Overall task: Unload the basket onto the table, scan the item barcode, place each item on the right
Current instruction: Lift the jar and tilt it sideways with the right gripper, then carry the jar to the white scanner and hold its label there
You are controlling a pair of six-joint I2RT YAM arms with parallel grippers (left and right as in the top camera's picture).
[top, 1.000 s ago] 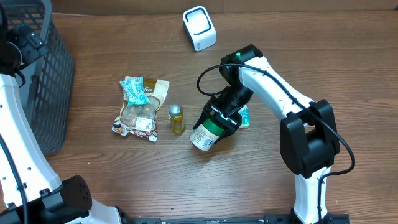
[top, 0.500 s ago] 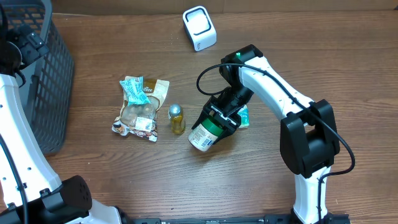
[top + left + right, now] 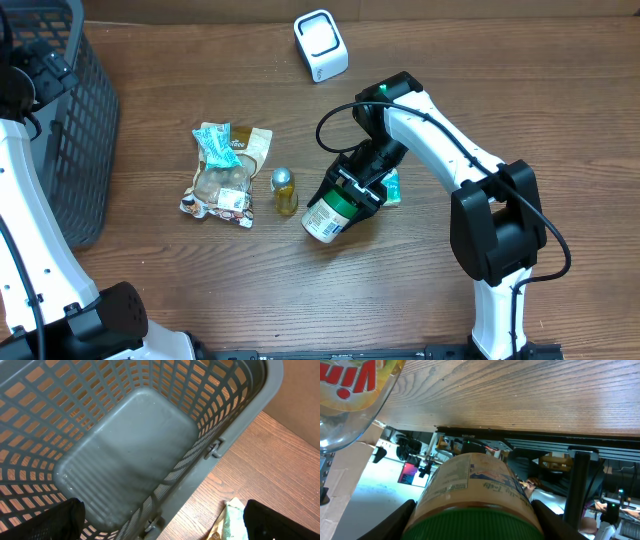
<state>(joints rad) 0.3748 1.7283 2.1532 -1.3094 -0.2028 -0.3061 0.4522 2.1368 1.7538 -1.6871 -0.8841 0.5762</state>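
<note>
Where right tool (image 3: pixel 355 192) clamps it, cylindrical paper-labelled jar with green lid (image 3: pixel 322 220) juts out, tilted. Risk: smooth wall slipping; barcode turned away from white box scanner (image 3: pixel 321 45), well apart from tool.

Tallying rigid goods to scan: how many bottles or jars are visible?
2. A yellow bottle stands beside the snack bags; a green-lidded jar is held by the right gripper. More could hide under that arm.

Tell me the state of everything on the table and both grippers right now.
Jar: tilted, lid on, held by right gripper.
Small bottle: upright, capped.
Snack bags: lying flat.
Basket: empty.
Scanner: untouched.
Left gripper: open, above basket.
</note>
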